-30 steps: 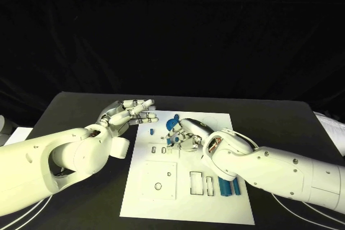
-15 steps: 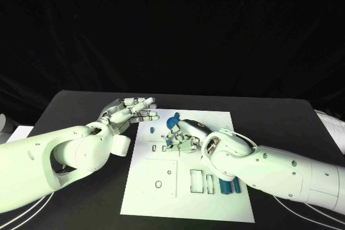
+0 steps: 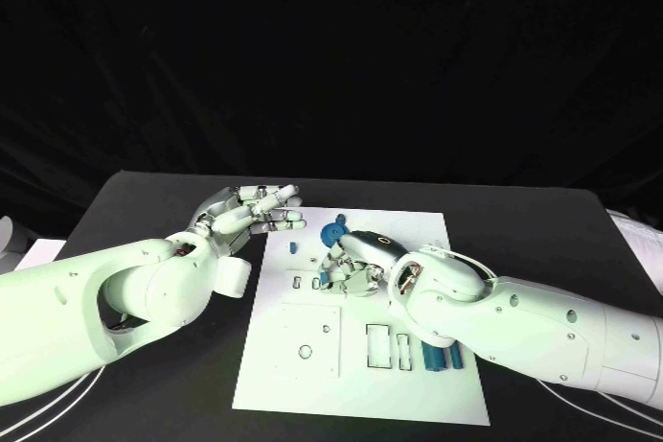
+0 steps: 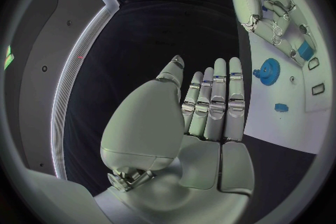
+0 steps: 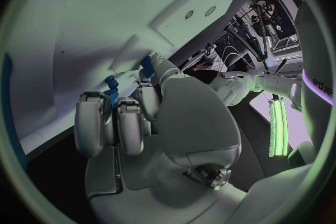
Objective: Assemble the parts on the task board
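Head view shows the right hand [image 3: 354, 266] curled down over small blue parts [image 3: 328, 266] near the task board's [image 3: 353, 389] far end; whether it grips one is unclear. Left hand [image 3: 249, 212] hovers released beside the board's far-left corner, fingers straight.

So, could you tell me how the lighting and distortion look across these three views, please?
Head view: the board is brightly lit against a black table and backdrop, greenish tint on both arms. Left wrist view: strong fisheye bending of the board's edge, the left hand evenly lit, no glare. Right wrist view: the right hand sits close and soft, a blue part showing at its thumb and fingertips.
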